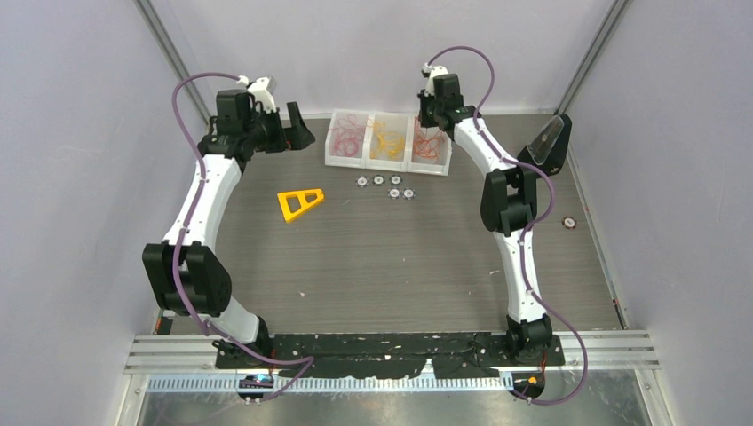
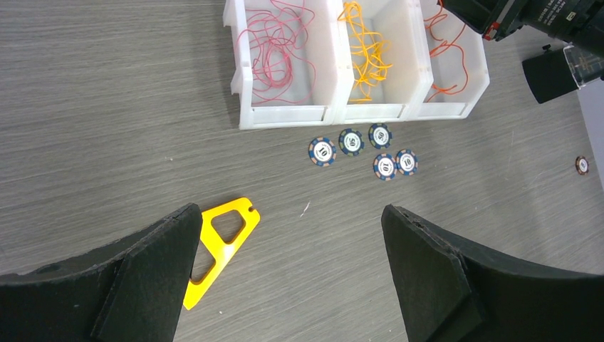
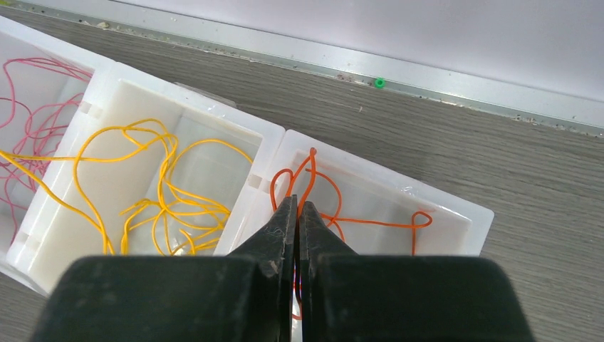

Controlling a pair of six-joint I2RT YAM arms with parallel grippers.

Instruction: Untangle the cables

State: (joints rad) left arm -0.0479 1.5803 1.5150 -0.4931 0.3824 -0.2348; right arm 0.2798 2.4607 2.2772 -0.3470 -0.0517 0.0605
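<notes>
Blue poker chip (image 2: pixel 322 151) — "10"

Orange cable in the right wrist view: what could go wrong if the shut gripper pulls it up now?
1. The orange cable loops over itself, so the right gripper may tighten a knot.
2. Its white bin looks light; it may tip or lift with the cable.

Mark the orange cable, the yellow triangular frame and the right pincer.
orange cable (image 3: pixel 370 224): right wrist view, on its level strand.
yellow triangular frame (image 2: pixel 218 260): left wrist view, on the long outer bar.
right pincer (image 3: pixel 297 203): right wrist view, midway between the closed tips.
</notes>
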